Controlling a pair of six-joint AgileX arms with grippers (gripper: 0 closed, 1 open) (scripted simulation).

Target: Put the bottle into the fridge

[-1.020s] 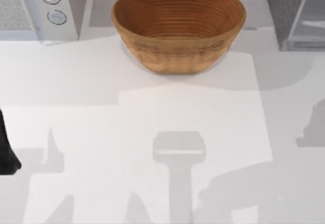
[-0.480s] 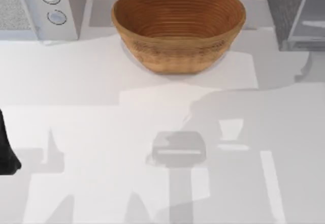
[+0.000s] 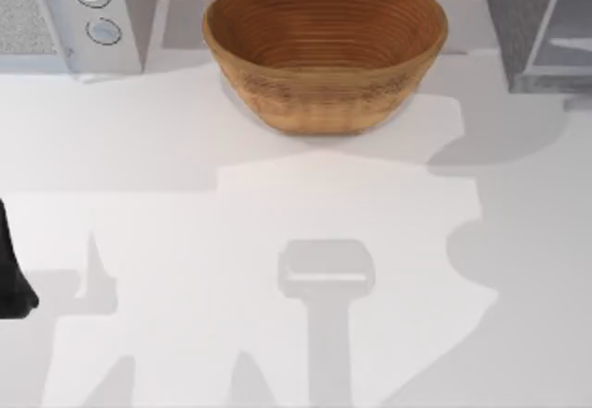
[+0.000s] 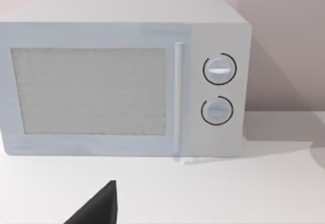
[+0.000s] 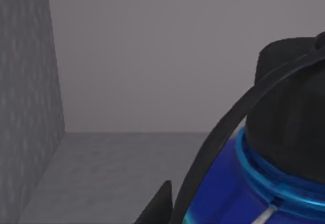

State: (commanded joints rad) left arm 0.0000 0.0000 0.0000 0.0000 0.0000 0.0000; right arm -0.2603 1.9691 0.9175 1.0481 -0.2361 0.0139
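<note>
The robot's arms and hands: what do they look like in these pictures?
Little shows. The left arm is a matte black shape at the table's left edge. Its hand's finger is a plain black wedge. The right hand's finger is likewise a black point. No cables or markings.

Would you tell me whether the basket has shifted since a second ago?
No; the basket keeps its place between the microwave and the fridge.
</note>
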